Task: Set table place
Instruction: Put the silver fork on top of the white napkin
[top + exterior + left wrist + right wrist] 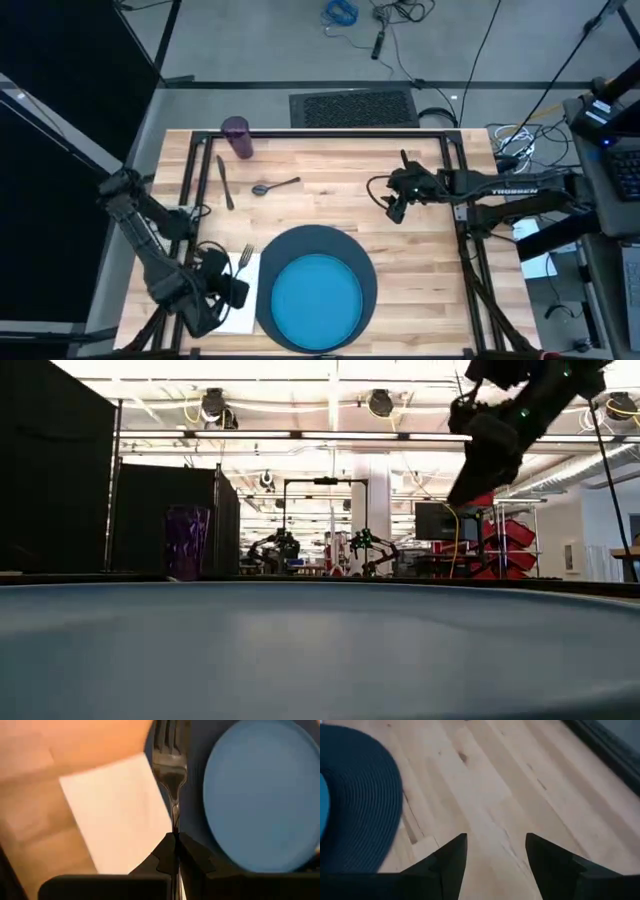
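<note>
On the pale wood tabletop [400,250] lie one of each thing: one napkin, one fork, one knife, one spoon, one cup, one mat and one plate.

At the left, the left gripper [232,283] sits over the white napkin [240,305] at the near-left corner, its jaws clamped on the handle of the fork [246,258], whose tines point away over the napkin's far edge. Farther back stand the knife [224,182] and the purple cup [237,137] at the far edge, with the spoon [273,187] just to the right of the knife. The dark slate-blue mat [322,236] lies just right of the napkin, the bright blue plate [318,299] resting on it. At the right, the right gripper [396,205] hangs above bare wood beyond the mat, jaws apart and holding nothing.

The left wrist view alone shows the pinch closely: the fork [170,765] lies along the napkin's [120,810] edge beside the plate [262,795]. The right wrist view shows the mat's [360,795] ribbed weave. The low view is filled by the plate [320,650], with the cup [187,542] upright behind it.
</note>
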